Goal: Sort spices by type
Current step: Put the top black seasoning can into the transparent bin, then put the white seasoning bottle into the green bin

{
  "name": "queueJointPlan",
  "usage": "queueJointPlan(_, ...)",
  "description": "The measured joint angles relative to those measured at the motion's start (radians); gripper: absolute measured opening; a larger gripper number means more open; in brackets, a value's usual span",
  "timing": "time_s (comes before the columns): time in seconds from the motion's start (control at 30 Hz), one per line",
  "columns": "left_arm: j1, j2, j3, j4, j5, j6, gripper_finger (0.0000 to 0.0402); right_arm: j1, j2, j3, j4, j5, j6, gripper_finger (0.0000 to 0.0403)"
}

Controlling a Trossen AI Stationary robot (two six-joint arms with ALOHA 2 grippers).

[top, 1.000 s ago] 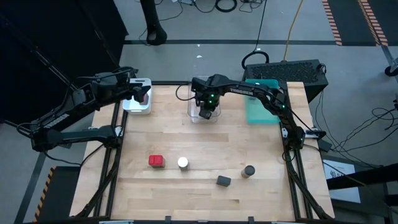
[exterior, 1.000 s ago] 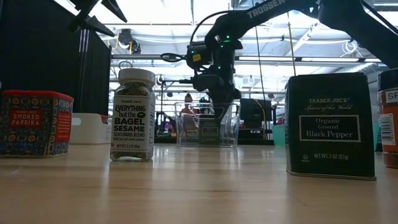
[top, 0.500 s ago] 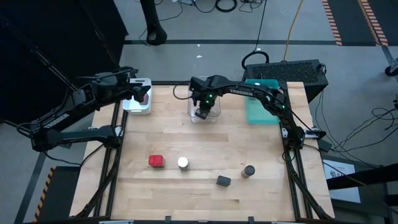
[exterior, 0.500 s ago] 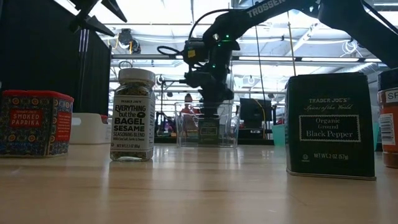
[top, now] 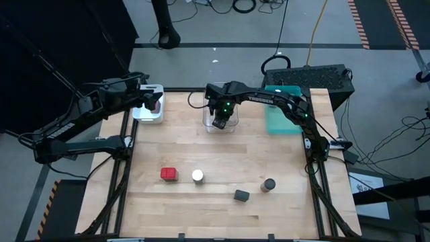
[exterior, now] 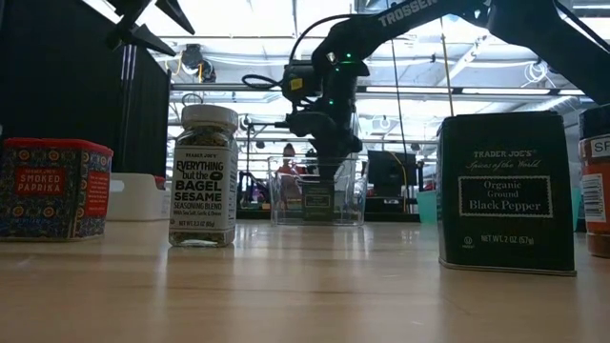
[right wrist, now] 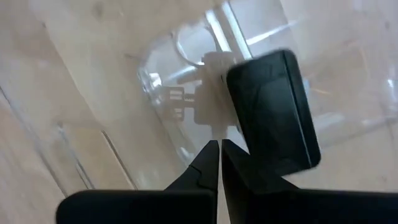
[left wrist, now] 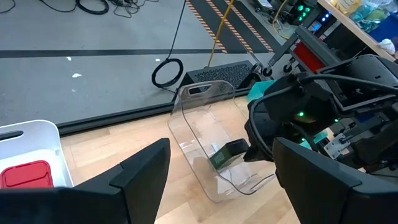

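at the far left corner of the wooden table (top: pixel 222 168) we see the white tray (top: pixel 143 115) with a red tin (top: pixel 155 105) lying in it, and the left gripper (top: pixel 149 99) hangs over that tray with its fingers (left wrist: pixel 140 171) spread wide and nothing between them. nearer the front edge, a second red tin (top: pixel 168 174) marked smoked paprika sits on the bare wood, and just beside it to the right stands a clear jar with a white cap (top: pixel 197 176), its label reading bagel sesame in the low view. at the far middle of the table is the clear tray (top: pixel 207 115), and a dark tin (right wrist: pixel 272 112) lies inside it, on the tray's floor. the right gripper (top: pixel 219 123) is over this clear tray, just above the dark tin, with its fingers (right wrist: pixel 202 171) pressed together and pinching nothing; in the right wrist view the closed tips sit just beside the tin's edge, and we cannot tell whether they touch it. back at the front, to the right of the jar, another dark tin (top: pixel 241 195) stands on the wood, labelled black pepper in the low view, and near it a second jar with a grey cap (top: pixel 268 184) stands a little farther right. at the far right corner is the teal tray (top: pixel 279 119), partly under the right arm.
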Motion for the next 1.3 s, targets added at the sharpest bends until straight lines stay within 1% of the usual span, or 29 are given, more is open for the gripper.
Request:
queueJointPlan(0.1, 0.000, 0.000, 0.000, 0.000, 0.000, 0.000, 0.0288, 0.000, 0.000, 0.000, -0.006, 0.037, -0.011, 0.0000)
queueJointPlan(0.37, 0.000, 0.000, 0.000, 0.000, 0.000, 0.000, 0.0288, -0.002, 0.000, 0.000, -0.007, 0.023, -0.013, 0.0000)
queueJointPlan(0.47, 0.000, 0.000, 0.000, 0.000, 0.000, 0.000, 0.0288, -0.003, -0.018, 0.000, -0.038, 0.012, -0.011, 0.0000)
queueJointPlan(0.57, 0.000, 0.000, 0.000, 0.000, 0.000, 0.000, 0.0288, -0.002, -0.073, 0.000, -0.060, 0.003, -0.001, 0.0000)
queueJointPlan(0.8, 0.000, 0.000, 0.000, 0.000, 0.001, 0.000, 0.0288, 0.006, -0.261, 0.000, -0.081, -0.111, 0.005, 0.0000)
queueJointPlan(1.0, 0.000, 0.000, 0.000, 0.000, 0.012, 0.005, 0.0288, 0.041, -0.424, 0.001, -0.079, -0.115, -0.012, 0.0000)
queueJointPlan(1.07, 0.000, 0.000, 0.000, -0.001, 0.018, 0.009, 0.0288, 0.060, -0.469, 0.001, -0.074, -0.093, 0.014, 0.0000)
queueJointPlan(1.23, 0.000, 0.001, -0.010, -0.009, 0.037, 0.022, 0.0288, 0.124, -0.567, 0.001, -0.075, 0.035, 0.103, 0.0000)
queueJointPlan(1.3, 0.000, 0.001, -0.014, -0.019, 0.049, 0.035, 0.0288, 0.151, -0.597, 0.001, -0.075, 0.062, 0.145, 0.0000)
